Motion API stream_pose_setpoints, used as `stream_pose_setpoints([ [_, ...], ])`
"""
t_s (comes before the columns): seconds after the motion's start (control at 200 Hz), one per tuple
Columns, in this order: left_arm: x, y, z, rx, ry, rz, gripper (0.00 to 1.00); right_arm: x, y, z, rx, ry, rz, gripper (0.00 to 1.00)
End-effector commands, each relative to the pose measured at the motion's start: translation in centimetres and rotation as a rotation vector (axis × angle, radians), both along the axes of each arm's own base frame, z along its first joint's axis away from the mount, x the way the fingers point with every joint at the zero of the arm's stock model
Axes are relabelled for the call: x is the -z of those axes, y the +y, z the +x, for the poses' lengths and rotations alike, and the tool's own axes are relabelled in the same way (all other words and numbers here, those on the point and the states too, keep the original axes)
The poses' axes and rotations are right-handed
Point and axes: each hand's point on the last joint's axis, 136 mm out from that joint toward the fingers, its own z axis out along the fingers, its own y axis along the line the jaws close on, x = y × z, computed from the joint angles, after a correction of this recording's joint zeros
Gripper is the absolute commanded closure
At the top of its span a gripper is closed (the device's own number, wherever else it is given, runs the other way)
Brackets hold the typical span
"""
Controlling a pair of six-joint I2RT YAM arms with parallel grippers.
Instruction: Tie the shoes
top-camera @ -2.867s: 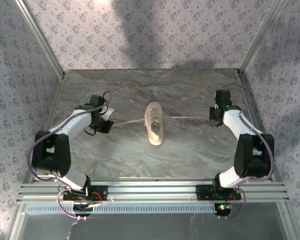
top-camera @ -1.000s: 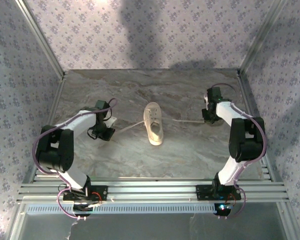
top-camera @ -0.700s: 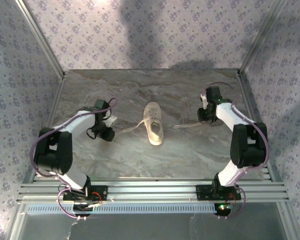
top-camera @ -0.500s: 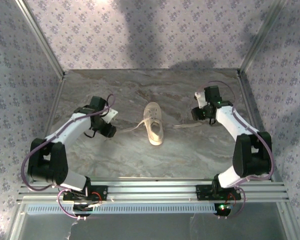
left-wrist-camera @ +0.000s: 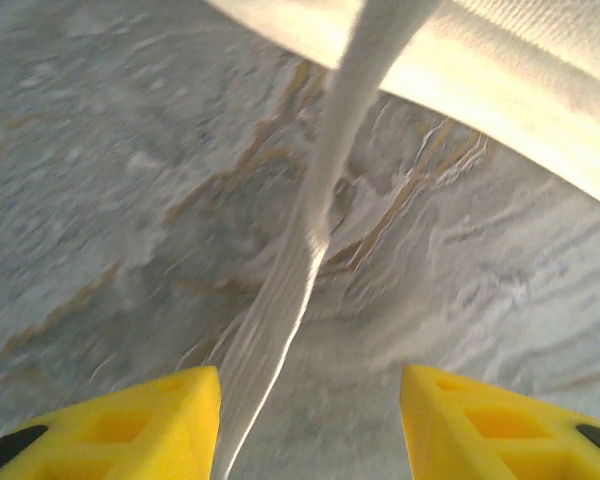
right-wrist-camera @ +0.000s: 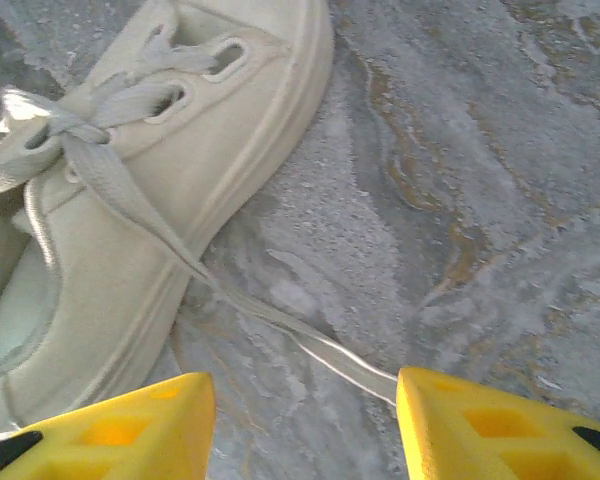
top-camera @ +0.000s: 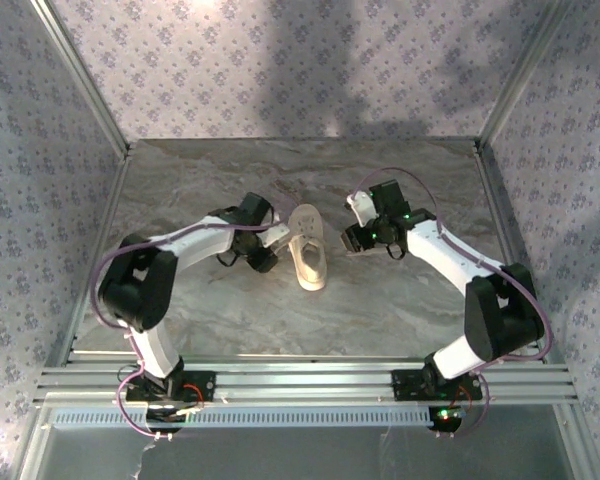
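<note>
Left pincer (left-wrist-camera: pixel 309 398) parted | right pincer (right-wrist-camera: pixel 305 398) parted | sneaker (top-camera: pixel 308 250) between them, just beside both

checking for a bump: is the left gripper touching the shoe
Apart. The left wrist view shows table crossed by a lace between the left gripper and the shoe.

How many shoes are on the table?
1. The cream sneaker lies in the middle of the table, between the left gripper and the right gripper, a lace trailing toward each. A second one could hardly be hidden here.
</note>
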Motion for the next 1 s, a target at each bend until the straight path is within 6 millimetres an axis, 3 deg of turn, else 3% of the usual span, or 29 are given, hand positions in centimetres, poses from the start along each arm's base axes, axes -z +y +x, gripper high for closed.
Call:
stream_pose_setpoints([
  [0.0, -0.4, -0.7, 2.2, -0.022, -0.057, 0.022, 0.5, 0.8, 0.4, -0.5, 0.022, 0.026, 0.011, 0.48],
  [0.08, 0.4, -0.9, 2.4, -0.032, -0.038, 0.021, 0.52, 0.9, 0.5, -0.8, 0.02, 0.024, 0.015, 0.48],
  [0.165, 0.9, -1.0, 2.3, -0.021, -0.027, 0.039, 0.63, 0.8, 0.4, -1.0, 0.028, 0.018, 0.025, 0.48],
  [0.285, -0.3, -1.3, 2.1, -0.011, -0.047, -0.002, 1.0, 0.6, 0.4, -1.1, 0.042, 0.006, 0.062, 0.48],
  [0.39, -3.2, -1.9, 1.7, 0.004, -0.088, -0.075, 1.0, 0.2, 0.5, -1.0, 0.052, 0.008, 0.113, 0.49],
  [0.525, -8.5, -2.8, 1.8, 0.023, -0.156, -0.182, 1.0, -0.1, 1.2, -1.0, 0.029, 0.01, 0.174, 0.5],
  [0.655, -12.2, -3.6, 2.2, 0.028, -0.207, -0.28, 1.0, 1.9, 1.2, -0.9, 0.026, 0.057, 0.172, 0.5],
  [0.825, -12.6, -4.7, 2.0, 0.036, -0.173, -0.353, 1.0, 4.0, 2.0, -1.6, 0.021, 0.138, 0.171, 0.53],
  [0.994, -12.1, -5.4, 1.4, 0.04, -0.144, -0.41, 1.0, 5.8, 3.7, -3.9, -0.025, 0.221, 0.177, 0.61],
])
